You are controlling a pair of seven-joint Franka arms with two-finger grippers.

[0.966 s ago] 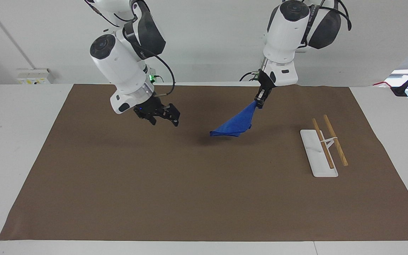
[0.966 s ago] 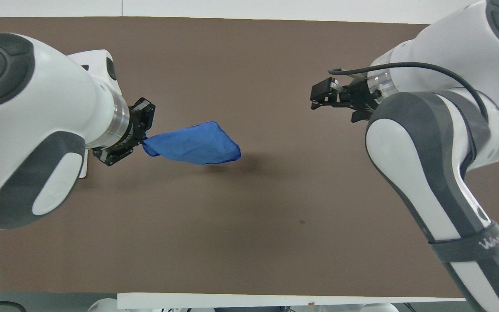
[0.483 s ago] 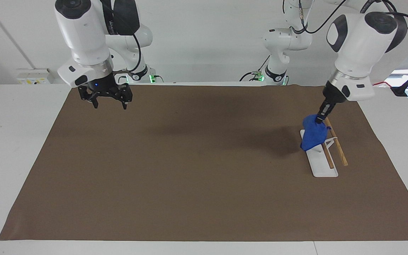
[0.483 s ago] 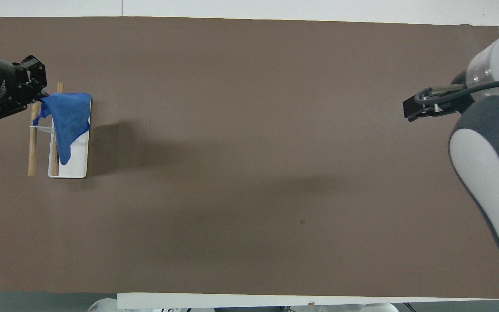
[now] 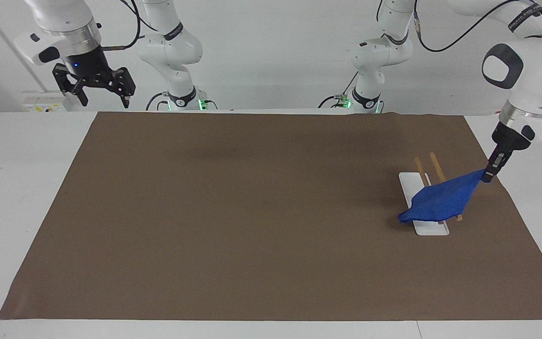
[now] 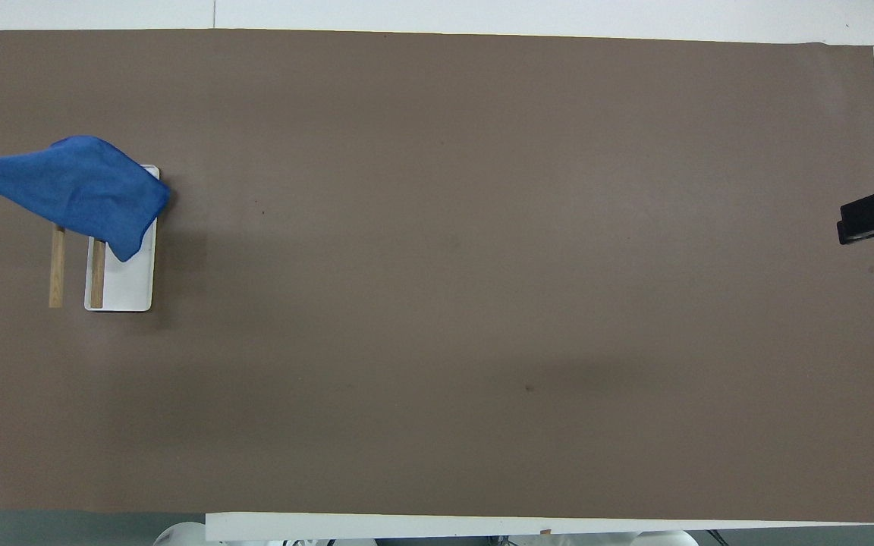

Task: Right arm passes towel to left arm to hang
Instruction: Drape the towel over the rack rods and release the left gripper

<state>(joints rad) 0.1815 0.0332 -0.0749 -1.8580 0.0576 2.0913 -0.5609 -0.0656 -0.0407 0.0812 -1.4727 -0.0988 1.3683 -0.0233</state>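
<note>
While draped over the rack (image 5: 424, 207), towel (image 5: 440, 201) — corner pinched by left gripper (image 5: 489, 175), right gripper (image 5: 96, 87) — spread, waiting.

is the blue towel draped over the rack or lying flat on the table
Draped: the towel lies across the rack's wooden bars, one corner pinched by the left gripper.

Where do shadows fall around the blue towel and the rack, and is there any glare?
Facing view: the towel, held by the left gripper, casts a faint shadow beside the rack. Overhead view: a soft shadow lies beside the rack's base; no glare on the matte brown mat.
</note>
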